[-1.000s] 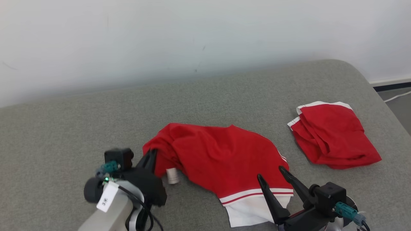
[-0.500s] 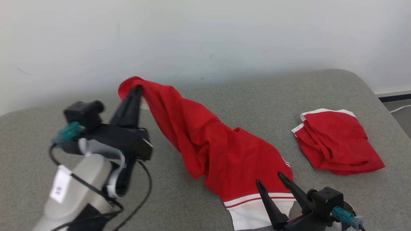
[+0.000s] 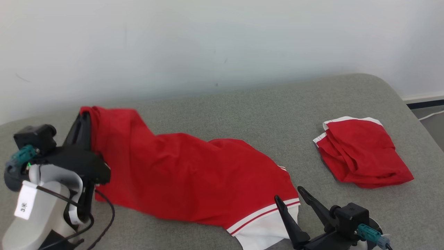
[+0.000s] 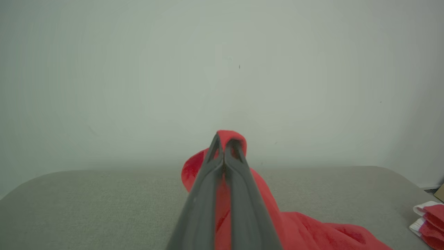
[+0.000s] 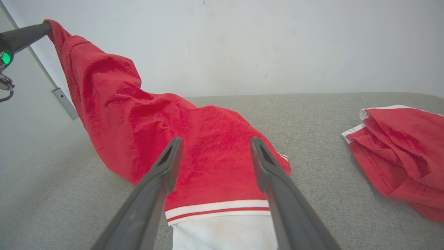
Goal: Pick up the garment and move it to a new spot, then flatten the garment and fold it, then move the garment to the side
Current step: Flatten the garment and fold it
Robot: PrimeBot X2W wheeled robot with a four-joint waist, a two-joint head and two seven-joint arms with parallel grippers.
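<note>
Your L gripper [image 3: 84, 119], fingers pinched tight on one end of the red garment [image 3: 194, 177], is holding that end up over the grey counter [image 3: 242, 107] at left. The rest is draping down to the R, its white-banded hem [image 3: 263, 231] lying by your R gripper [image 3: 288, 193]. That gripper's fingers are standing wide, gripping nothing, prob. just above the cloth. A 2nd red garment [image 3: 360, 152] is lying folded at R.
</note>
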